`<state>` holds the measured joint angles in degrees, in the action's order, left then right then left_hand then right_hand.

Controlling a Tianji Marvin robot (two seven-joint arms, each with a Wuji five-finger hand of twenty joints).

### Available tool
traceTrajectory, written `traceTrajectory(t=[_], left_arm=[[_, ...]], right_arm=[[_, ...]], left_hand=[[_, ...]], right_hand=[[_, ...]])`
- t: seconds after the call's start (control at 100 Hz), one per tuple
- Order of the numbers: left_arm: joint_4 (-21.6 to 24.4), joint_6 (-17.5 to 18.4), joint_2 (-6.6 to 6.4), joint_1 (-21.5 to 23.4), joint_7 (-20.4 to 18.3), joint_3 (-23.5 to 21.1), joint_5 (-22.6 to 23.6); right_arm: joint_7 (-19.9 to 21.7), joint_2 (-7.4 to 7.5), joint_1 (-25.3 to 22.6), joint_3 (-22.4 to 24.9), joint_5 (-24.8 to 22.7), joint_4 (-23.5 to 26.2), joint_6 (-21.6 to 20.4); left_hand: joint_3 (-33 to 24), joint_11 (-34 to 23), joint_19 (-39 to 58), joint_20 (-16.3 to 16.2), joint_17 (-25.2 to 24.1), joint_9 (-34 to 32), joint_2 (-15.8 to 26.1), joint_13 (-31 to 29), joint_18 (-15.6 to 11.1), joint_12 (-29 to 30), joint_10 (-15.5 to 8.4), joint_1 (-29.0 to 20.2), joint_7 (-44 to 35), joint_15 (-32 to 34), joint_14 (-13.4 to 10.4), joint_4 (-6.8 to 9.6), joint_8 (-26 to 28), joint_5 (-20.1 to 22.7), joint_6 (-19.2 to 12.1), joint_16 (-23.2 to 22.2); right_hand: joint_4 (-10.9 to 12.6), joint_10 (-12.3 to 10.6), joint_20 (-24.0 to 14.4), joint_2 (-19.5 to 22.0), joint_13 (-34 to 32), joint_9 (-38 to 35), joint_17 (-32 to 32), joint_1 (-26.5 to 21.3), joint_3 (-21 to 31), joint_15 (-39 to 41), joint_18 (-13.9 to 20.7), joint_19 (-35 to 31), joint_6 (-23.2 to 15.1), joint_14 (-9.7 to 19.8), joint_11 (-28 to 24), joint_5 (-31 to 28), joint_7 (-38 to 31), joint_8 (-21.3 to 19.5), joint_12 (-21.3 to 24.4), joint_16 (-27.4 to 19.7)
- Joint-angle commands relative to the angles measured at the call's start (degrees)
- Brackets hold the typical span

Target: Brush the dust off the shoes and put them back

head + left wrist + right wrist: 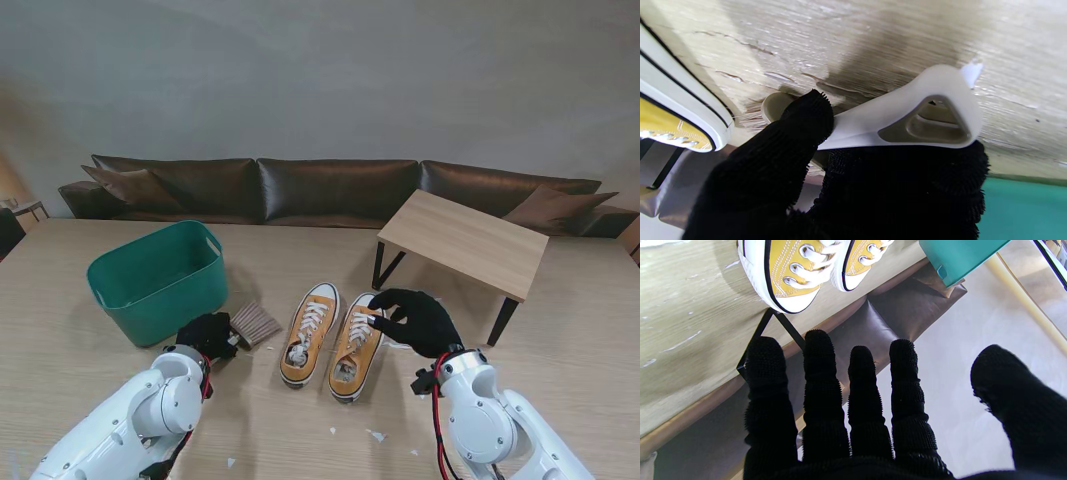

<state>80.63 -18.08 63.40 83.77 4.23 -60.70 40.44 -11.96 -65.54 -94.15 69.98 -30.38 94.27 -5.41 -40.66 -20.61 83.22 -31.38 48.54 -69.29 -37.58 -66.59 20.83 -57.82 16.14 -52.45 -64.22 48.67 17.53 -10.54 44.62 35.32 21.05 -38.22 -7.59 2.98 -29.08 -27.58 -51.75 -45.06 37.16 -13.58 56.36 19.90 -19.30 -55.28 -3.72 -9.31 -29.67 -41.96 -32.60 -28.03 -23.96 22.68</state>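
Left hand clamped on smooth white brush; right hand spread, knit-gloved, beside yellow canvas shoes.

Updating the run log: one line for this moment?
left hand: shut on brush | right hand: open, by right shoe | left shoe: on table

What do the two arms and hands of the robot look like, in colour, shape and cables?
Both arms have smooth, rounded white shells with bulbous joints. Each hand, the left hand and the right hand, wears a black knitted glove with a nubbly, textured surface over five fingers. A red cable and black wiring run along the right arm at the wrist; a little red also shows at the left arm wrist.
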Motion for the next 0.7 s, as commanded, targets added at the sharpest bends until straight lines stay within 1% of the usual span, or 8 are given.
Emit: traceTrajectory(t=[0.0,0.13,0.16,0.19,0.32,0.43,0.53,0.69], left_arm=[[0.85,0.25,0.68,0.25,-0.67,-0.33,-0.49],[1.8,0.17,0.9,0.7,-0.33,-1.15,-1.45],[2.05,-0.08,0.97,0.83,-0.18,-1.3,-1.6],[2.19,-0.36,1.05,0.92,0.15,-1.4,-1.57],[2.04,-1.43,1.68,1.14,3.15,-1.72,-1.36],[2.15,-1.62,2.3,1.47,4.5,-2.47,-3.66],[2.65,-1.6,2.36,1.83,3.97,-3.13,-4.94],[4.38,-2.44,1.45,2.3,-0.88,-3.84,-5.62]], right_arm=[[0.85,-0.28,-0.24,-0.27,0.08,-0.11,0.14],[0.84,-0.31,-0.13,-0.39,0.25,-0.27,0.26],[0.86,-0.31,-0.11,-0.41,0.26,-0.31,0.3],[0.89,-0.31,-0.09,-0.43,0.27,-0.35,0.32],[0.94,-0.32,-0.03,-0.52,0.44,-0.47,0.36],[0.97,-0.34,0.02,-0.6,0.6,-0.56,0.41],[1.05,-0.33,0.06,-0.68,0.69,-0.64,0.46],[1.47,-0.24,0.16,-0.83,0.62,-0.75,0.58]], left_hand=[[-7.37,1.31,-1.5,0.34,3.55,-2.08,1.62,-5.88,-3.15,0.33,-1.04,-10.79,-9.24,0.46,-2.54,2.93,3.03,2.36,-4.21,1.72],[-8.21,2.52,-3.17,-0.29,4.8,-1.58,0.39,-5.92,-2.38,-0.33,-1.09,-11.83,-9.35,1.67,-3.55,3.19,2.27,3.46,-4.22,1.97],[-9.97,3.24,-3.0,-1.12,5.24,-0.99,-0.64,-5.9,-2.06,-0.86,-1.32,-11.74,-9.85,3.55,-5.32,3.08,1.97,3.87,-3.91,1.15],[-10.92,3.58,-2.47,-1.66,5.6,-0.77,-1.06,-5.89,-1.75,-1.02,-1.44,-11.65,-10.29,4.88,-5.85,2.85,1.97,4.0,-3.73,0.52],[-13.03,3.35,1.57,-3.63,7.28,-1.2,-1.24,-6.14,-0.61,-1.7,-2.23,-11.78,-12.82,12.73,-6.88,2.02,4.3,3.97,-2.65,-2.62],[-12.93,2.6,2.49,-3.87,6.73,-1.79,-0.57,-5.99,0.06,-2.41,-1.24,-12.06,-12.58,14.06,-6.32,1.91,4.51,3.88,-2.34,-3.06],[-12.79,2.75,2.1,-3.64,5.49,-1.64,-0.44,-5.75,0.08,-2.51,-0.47,-12.15,-12.31,12.85,-5.29,1.86,4.66,3.8,-2.17,-2.56],[-12.81,3.93,-0.67,-2.5,3.18,-1.91,-0.61,-5.6,-0.46,-1.46,-0.22,-12.07,-10.93,6.72,-3.74,1.92,4.65,4.04,-2.81,-0.39]], right_hand=[[1.05,1.09,0.4,1.03,0.13,-0.46,-14.67,1.81,1.28,0.51,-1.18,-0.12,0.27,-0.21,-0.73,0.32,-0.3,1.24,0.75,0.6],[1.06,1.15,0.4,1.22,0.08,-0.45,-14.7,1.83,1.4,0.57,-1.25,-0.13,0.35,-0.26,-0.78,0.34,-0.41,1.29,0.78,0.61],[1.05,1.16,0.4,1.28,0.06,-0.44,-14.69,1.88,1.39,0.59,-1.23,-0.15,0.38,-0.37,-0.79,0.4,-0.42,1.3,0.79,0.62],[1.06,1.19,0.4,1.32,0.04,-0.4,-14.69,1.85,1.43,0.61,-1.21,-0.16,0.34,-0.3,-0.79,0.47,-0.42,1.32,0.79,0.62],[1.07,1.23,0.41,1.58,0.06,-0.38,-14.7,1.94,1.52,0.64,-1.26,-0.19,0.43,-0.37,-0.85,0.53,-0.48,1.37,0.81,0.61],[1.06,1.33,0.41,1.7,0.09,-0.33,-14.72,1.98,1.57,0.66,-1.24,-0.22,0.55,-0.47,-0.87,0.56,-0.53,1.42,0.83,0.61],[1.02,1.37,0.41,1.84,-0.05,-0.32,-14.73,2.15,1.45,0.77,-1.27,-0.24,0.65,-0.41,-0.9,0.6,-0.56,1.48,0.84,0.64],[1.02,1.33,0.4,1.85,-0.09,-0.25,-14.62,2.11,1.3,0.82,-1.26,-0.36,0.72,-0.42,-0.96,0.7,-0.6,1.55,0.86,0.64]])
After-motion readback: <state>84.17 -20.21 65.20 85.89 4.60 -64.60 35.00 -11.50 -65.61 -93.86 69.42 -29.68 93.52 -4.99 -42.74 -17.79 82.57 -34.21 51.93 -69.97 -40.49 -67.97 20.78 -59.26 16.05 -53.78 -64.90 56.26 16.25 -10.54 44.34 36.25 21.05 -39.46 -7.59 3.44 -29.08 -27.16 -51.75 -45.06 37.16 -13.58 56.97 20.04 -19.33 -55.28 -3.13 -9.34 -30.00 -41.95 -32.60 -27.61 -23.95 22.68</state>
